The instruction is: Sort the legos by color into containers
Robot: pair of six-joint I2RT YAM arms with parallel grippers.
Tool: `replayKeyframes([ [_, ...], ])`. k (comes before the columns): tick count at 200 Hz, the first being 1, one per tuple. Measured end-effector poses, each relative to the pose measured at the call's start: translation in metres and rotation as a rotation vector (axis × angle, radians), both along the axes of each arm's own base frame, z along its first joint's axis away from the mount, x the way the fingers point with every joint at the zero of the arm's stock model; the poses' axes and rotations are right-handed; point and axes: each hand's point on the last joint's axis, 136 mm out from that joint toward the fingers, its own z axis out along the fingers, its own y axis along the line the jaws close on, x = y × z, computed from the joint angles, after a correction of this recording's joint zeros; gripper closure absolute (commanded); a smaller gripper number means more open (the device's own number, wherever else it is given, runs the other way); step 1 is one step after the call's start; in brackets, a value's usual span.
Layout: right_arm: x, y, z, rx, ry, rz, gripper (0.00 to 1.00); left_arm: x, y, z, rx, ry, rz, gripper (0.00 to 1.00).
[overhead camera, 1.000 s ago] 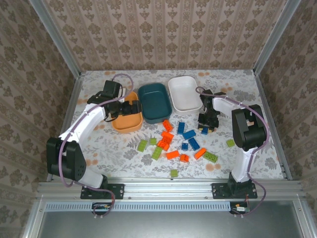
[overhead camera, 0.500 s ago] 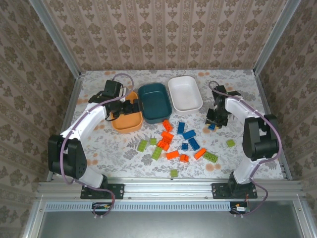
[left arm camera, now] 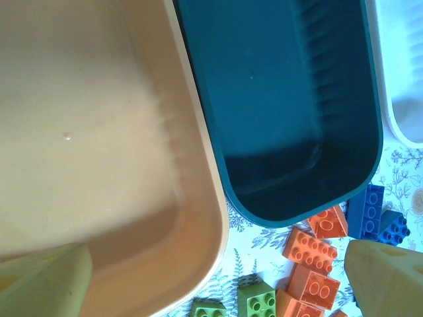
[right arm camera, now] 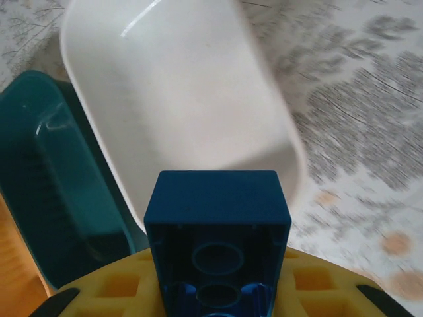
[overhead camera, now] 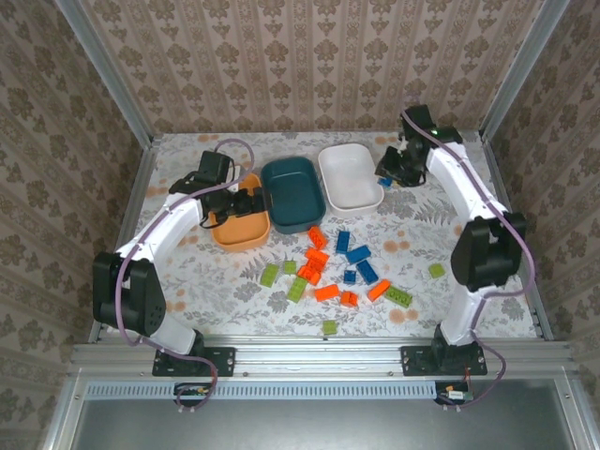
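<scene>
The blue brick (right arm camera: 218,218) sits clenched in the right tool (overhead camera: 387,176), held off to the right of the teal dish (overhead camera: 292,192), over the right-hand rim of the white dish (overhead camera: 349,176) that stands between them. The right wrist view shows its hollow underside facing the camera, with the yellow pads (right arm camera: 119,284) pressed on two opposite flat walls. It looks like hard, stiff plastic, very light and unlikely to break; the smooth sides could slip under a weak pinch, so the flat walls are the better hold, not the studded top. It probably belongs in the white dish

The right arm reaches far forward and the wrist turns back toward the teal dish

The left tool (overhead camera: 246,203) hangs released and empty, jaws spread wide, over the orange dish (overhead camera: 239,230) just left of the teal dish, on a bent arm

The remaining bricks (overhead camera: 337,267), orange, blue and green, lie scattered on the tabletop (overhead camera: 441,216) on the near side of the teal dish
</scene>
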Motion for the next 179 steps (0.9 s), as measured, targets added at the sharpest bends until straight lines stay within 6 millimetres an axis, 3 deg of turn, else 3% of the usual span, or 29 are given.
replayKeyframes([
  [36, 0.029, 0.030, -0.048, -0.007, 0.092, 0.054, 0.76, 0.000, 0.000, 0.002, 0.000, 0.000, 0.000, 0.00],
  [87, 0.036, 0.044, -0.101, -0.032, 0.208, 0.088, 0.71, -0.006, 0.009, 0.003, 0.007, 0.022, 0.019, 0.00],
  [128, 0.034, 0.045, -0.116, -0.039, 0.243, 0.093, 0.64, -0.006, 0.018, 0.005, 0.007, 0.023, 0.040, 0.00],
  [162, 0.035, 0.046, -0.111, -0.040, 0.237, 0.099, 0.56, -0.005, 0.021, 0.005, 0.003, 0.027, 0.049, 0.00],
  [179, 0.036, 0.046, -0.108, -0.040, 0.229, 0.102, 0.46, -0.005, 0.020, 0.005, -0.003, 0.027, 0.046, 0.00],
])
